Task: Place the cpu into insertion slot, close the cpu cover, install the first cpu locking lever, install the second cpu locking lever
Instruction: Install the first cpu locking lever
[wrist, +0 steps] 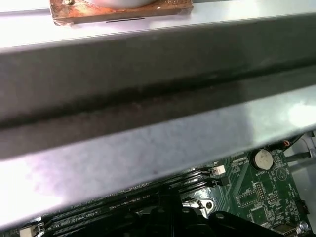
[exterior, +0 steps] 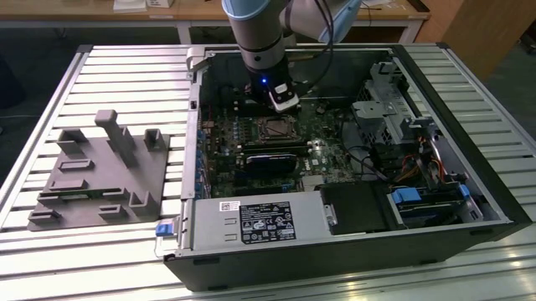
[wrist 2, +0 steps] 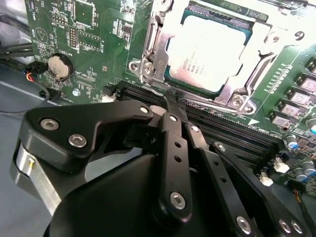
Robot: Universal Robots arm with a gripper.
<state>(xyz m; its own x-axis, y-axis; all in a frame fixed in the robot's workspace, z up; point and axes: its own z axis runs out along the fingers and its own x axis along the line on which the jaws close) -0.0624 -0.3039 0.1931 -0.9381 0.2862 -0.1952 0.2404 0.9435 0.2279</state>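
While the cover [wrist 2: 224, 94] frames the cpu [wrist 2: 207, 49], the hand [wrist 2: 170, 106] hovers.

Robotics laboratory or assembly test workshop. An opened desktop computer case [exterior: 352, 157] lies on a ribbed aluminium-profile table [exterior: 125, 75], beside a grey moulded fixture block [exterior: 100, 175]. An industrial robot arm [exterior: 260, 37] reaches into the case over the green motherboard [exterior: 251, 144]. Wooden workbenches [exterior: 201, 12] stand behind.
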